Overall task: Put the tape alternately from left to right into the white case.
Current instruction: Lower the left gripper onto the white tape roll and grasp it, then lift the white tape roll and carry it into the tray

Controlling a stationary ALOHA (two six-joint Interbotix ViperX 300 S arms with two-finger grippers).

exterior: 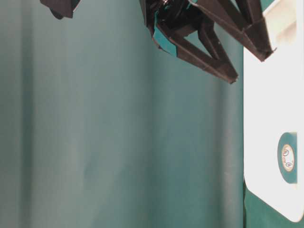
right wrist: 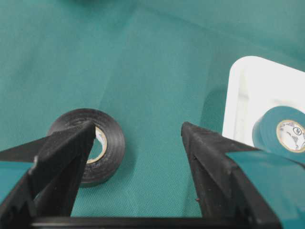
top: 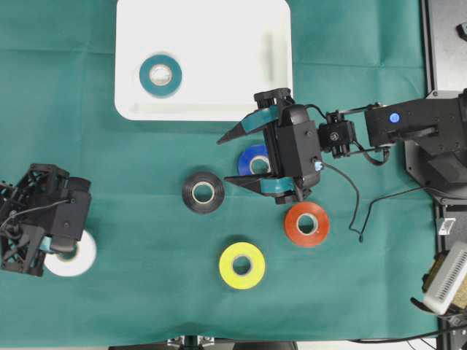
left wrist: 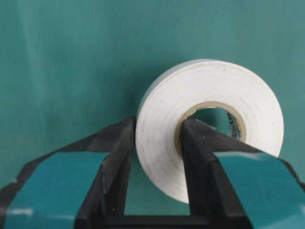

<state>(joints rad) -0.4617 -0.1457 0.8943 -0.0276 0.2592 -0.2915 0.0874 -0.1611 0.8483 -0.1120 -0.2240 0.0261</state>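
A green cloth (top: 109,168) covers the whole work surface, with soft creases running through it in the table-level view. At the right edge of the overhead view sit the dark base of the right arm and a pale device (top: 446,281) with loose black cable trailing onto the cloth.

The white case (top: 211,33) lies at the upper middle of the overhead frame, and the teal roll (top: 160,75) rests flat inside it toward its lower left. The left gripper (left wrist: 157,143), at the far left edge of the overhead view, is clamped on the white roll (left wrist: 209,124): one finger presses the outer face and the other sits inside the core, pinching the roll's wall between them. The right gripper (top: 237,160) hangs at the centre of the overhead frame with its jaws spread wide and nothing between them. The blue roll (top: 252,157) lies under it, the black roll (top: 203,192) just to the left of its fingertips, the red roll (top: 306,224) to the lower right, and the yellow roll (top: 241,265) below, well apart from the case.

The right gripper's body covers much of the blue roll. The left gripper hides part of the white roll from above, so whether it touches the cloth cannot be told. In the right wrist view a finger overlaps the black roll, and the teal roll is cut by the frame edge.
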